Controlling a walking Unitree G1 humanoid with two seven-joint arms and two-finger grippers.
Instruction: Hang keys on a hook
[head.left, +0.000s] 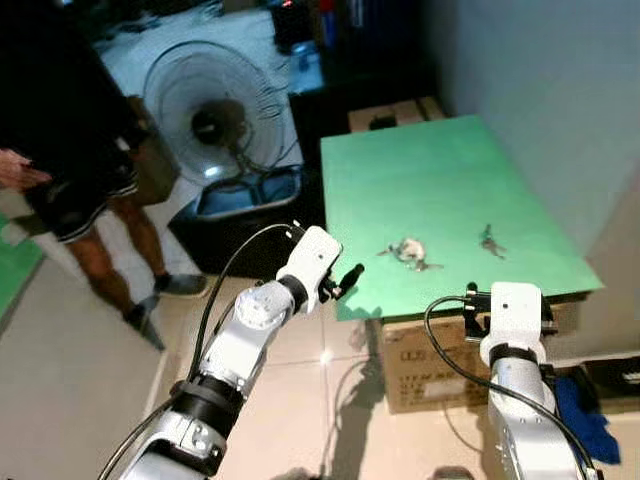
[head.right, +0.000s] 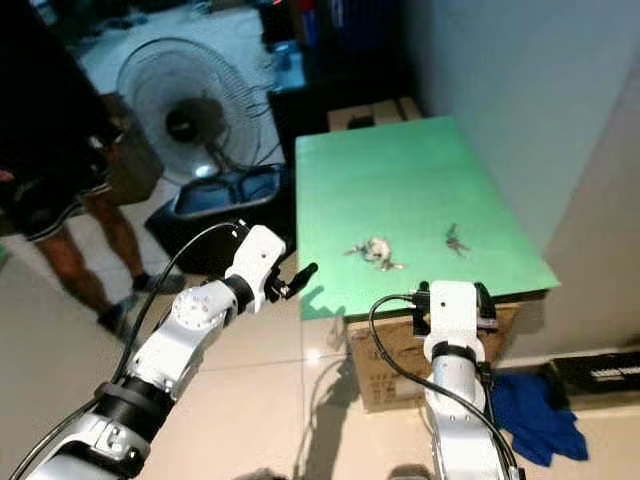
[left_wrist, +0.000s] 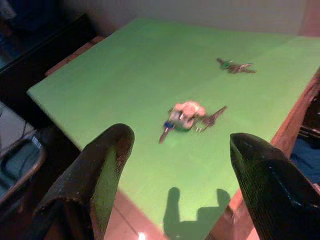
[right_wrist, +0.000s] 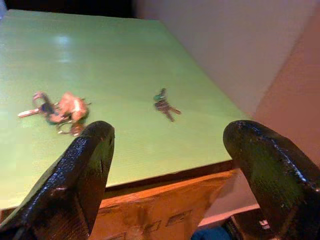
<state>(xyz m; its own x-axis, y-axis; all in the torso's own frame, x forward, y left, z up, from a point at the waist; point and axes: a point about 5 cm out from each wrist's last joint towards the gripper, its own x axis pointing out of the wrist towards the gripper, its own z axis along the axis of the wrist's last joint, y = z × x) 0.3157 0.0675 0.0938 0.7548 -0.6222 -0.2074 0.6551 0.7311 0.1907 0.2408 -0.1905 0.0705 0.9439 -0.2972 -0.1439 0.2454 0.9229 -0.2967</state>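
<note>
A person (head.left: 60, 170) in dark shorts stands at far left, beside a pedestal fan (head.left: 210, 115); neither is part of the work.

Left gripper (head.left: 345, 280) is raised just short of the near left edge of the green table (head.left: 440, 170). Its wrist view shows both fingers (left_wrist: 107, 165) spread wide with nothing between them.

On the green surface, a bunch of keys with a pale fob (head.left: 408, 252) lies near the front edge, slightly left of centre. A second, smaller set of keys (head.left: 490, 241) with a green tag lies to its right, well apart from the first.

Right gripper (head.left: 510, 300) is raised just in front of the front edge of the table. Fingers (right_wrist: 82, 175) are likewise wide apart and empty, aimed over the table top towards both key sets.

Judgement: this is the approach step; no key is picked yet. No hook can be made out in these views. Next move calls for one gripper to reach over the edge, descend onto a key bunch lying flat, and pinch it without skidding it away.
</note>
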